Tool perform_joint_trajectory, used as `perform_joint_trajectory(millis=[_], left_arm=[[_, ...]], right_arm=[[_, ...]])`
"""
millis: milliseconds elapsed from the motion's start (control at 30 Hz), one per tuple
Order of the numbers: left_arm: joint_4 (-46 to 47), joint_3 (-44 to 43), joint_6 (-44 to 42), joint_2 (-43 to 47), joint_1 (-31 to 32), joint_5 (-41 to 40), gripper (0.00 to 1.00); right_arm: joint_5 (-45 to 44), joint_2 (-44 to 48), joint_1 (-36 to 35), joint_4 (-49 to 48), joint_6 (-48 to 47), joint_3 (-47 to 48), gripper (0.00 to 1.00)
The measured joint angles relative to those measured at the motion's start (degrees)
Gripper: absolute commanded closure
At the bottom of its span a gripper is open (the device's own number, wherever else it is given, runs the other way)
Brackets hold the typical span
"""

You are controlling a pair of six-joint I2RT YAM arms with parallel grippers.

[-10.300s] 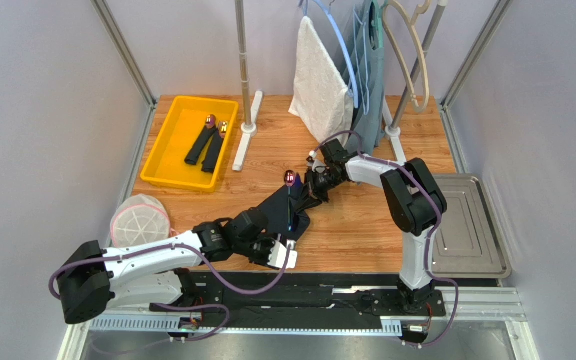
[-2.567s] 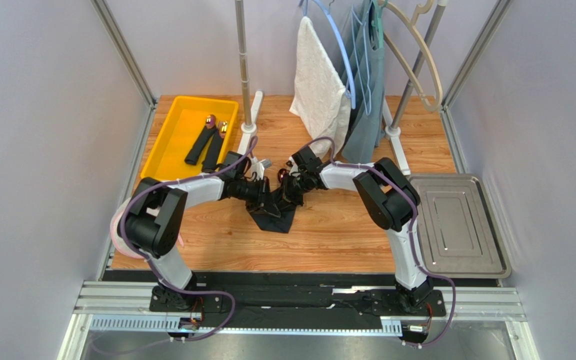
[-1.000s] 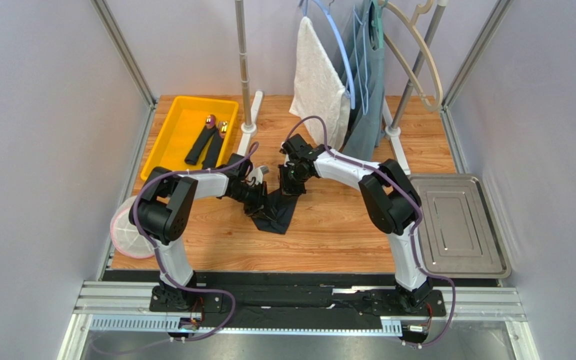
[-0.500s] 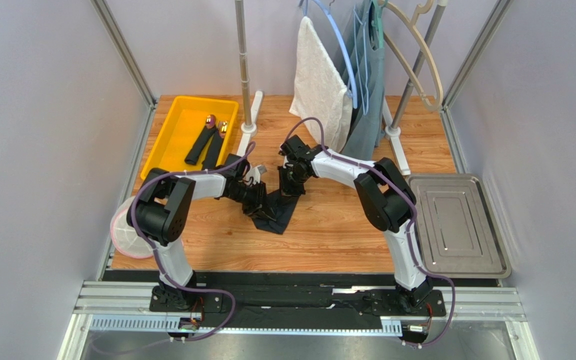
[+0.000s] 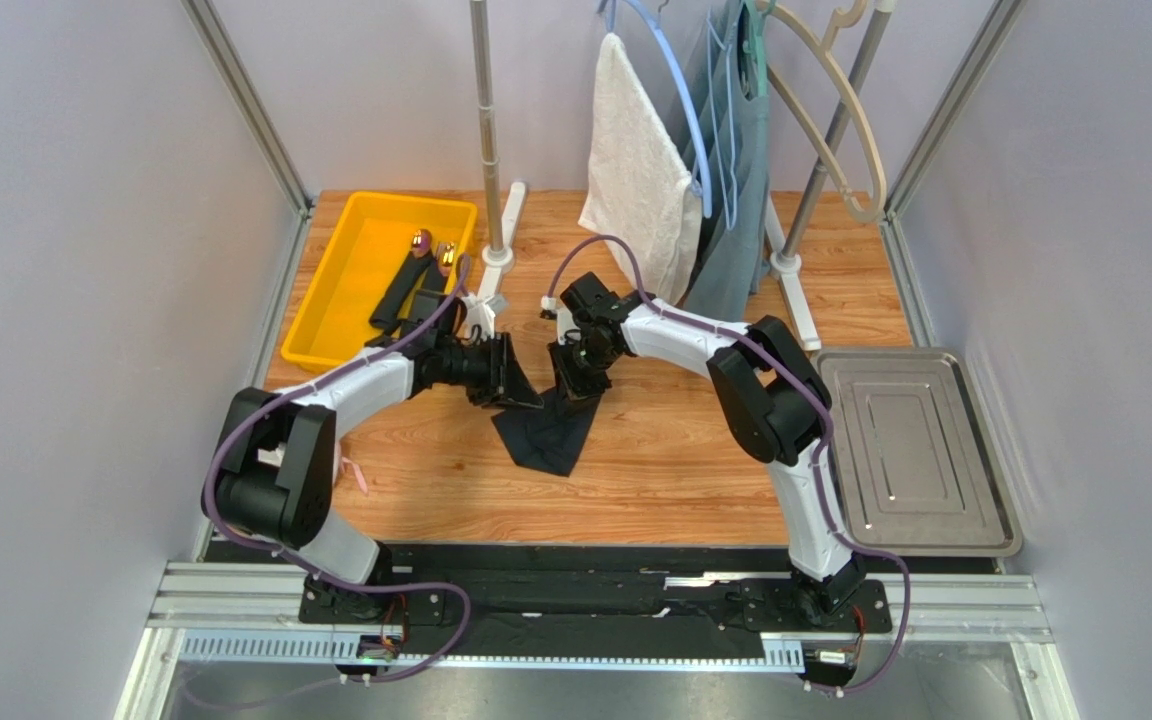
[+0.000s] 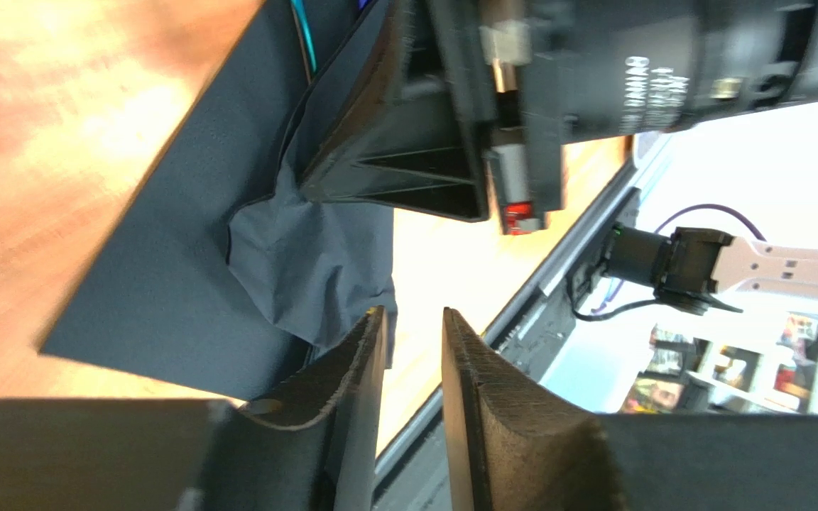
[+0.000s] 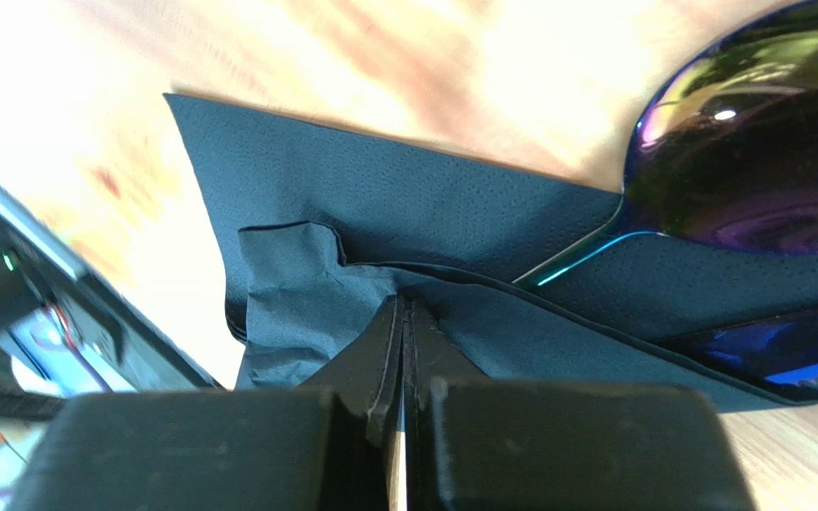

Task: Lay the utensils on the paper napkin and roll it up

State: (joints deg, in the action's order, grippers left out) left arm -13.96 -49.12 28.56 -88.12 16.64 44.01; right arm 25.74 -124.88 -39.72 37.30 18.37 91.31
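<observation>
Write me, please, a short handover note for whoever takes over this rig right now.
Left end effector: slightly open, empty, at the paper napkin's crumpled edge.
Right end effector: shut on a raised fold of the napkin.
Spoon: head sticks out past the napkin's edge, handle under the fold.
Done: spoon placed, folding started.
Left: finish the roll; two finished rolls sit in the yellow bin.
</observation>
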Motion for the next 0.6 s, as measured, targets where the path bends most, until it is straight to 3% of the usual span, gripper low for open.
perform_joint_trajectory(millis=[300,433,600], left_arm=[[6.25,4.26,5.86,-5.66,3.63,1.66,0.86],[9.70,4.09,8.11,-10.01,4.35,1.36,0.98],[9.51,3.72,8.87,-15.34,4.26,-0.46,1.00]], right_arm=[[6.69,-0.55,0.13,3.65,-10.54,-0.11,1.00],[8.44,-1.42,0.31,5.64,-13.40,1.09,1.00],[9.03,-2.23,0.92,7.76,-15.54,2.71,0.98]])
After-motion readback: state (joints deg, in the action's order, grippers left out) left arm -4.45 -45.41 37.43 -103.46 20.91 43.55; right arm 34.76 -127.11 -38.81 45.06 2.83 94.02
